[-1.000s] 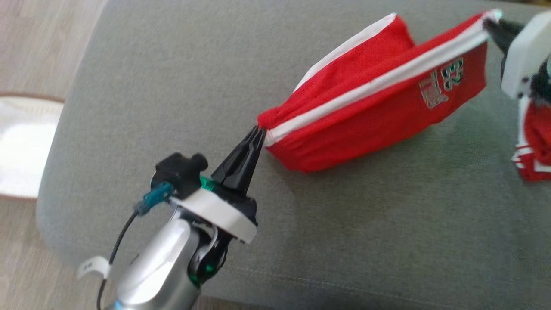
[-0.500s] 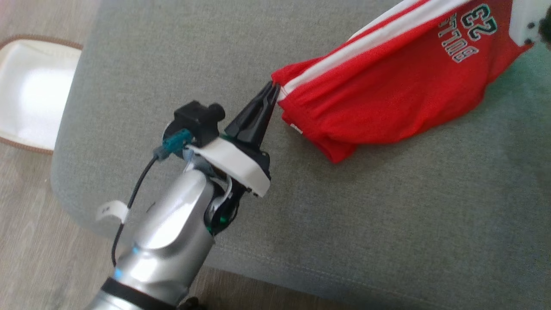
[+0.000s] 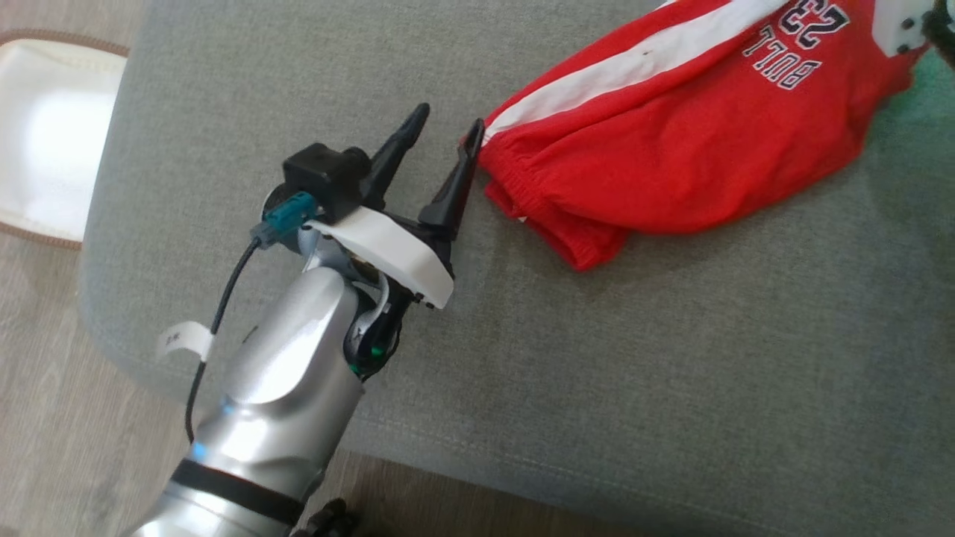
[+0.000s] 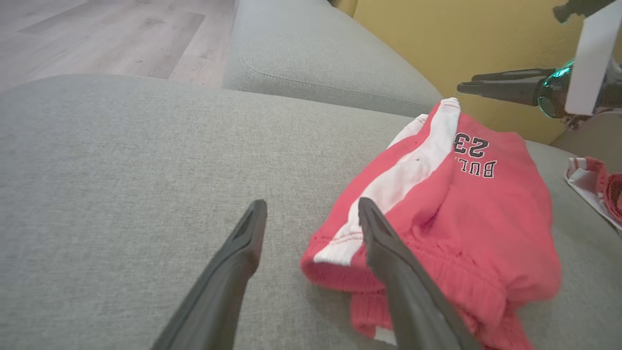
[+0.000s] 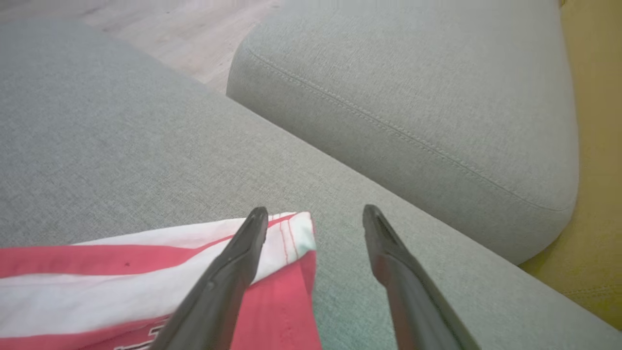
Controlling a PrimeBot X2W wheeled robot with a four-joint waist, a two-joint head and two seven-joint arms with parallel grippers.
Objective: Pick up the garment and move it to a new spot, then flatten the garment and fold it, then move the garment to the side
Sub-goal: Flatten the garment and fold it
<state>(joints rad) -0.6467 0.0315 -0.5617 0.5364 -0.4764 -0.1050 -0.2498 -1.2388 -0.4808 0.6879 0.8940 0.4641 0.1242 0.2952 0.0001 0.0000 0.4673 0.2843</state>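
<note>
The garment [image 3: 671, 149] is a pair of red shorts with a white side stripe and dark lettering. It lies loosely bunched on the grey cushion [image 3: 597, 358]. My left gripper [image 3: 448, 123] stands open just left of the waistband end, its right finger touching or nearly touching the cloth. In the left wrist view the garment [image 4: 466, 209] lies to the right of the open left gripper [image 4: 311, 208]. My right gripper [image 5: 316, 213] is open over the garment's [image 5: 286, 301] white-striped corner, with its left finger above the cloth. Nothing is held.
A second grey cushion [image 5: 413, 97] lies beyond the garment, with a yellow surface [image 4: 437, 39] behind it. Another red and white cloth [image 4: 597, 189] sits at the far right. A white mat [image 3: 45, 142] lies on the wooden floor to the left.
Both grippers have opened and let go of the garment, which has dropped from its stretched hold onto the cushion. The head camera has shifted a little.
</note>
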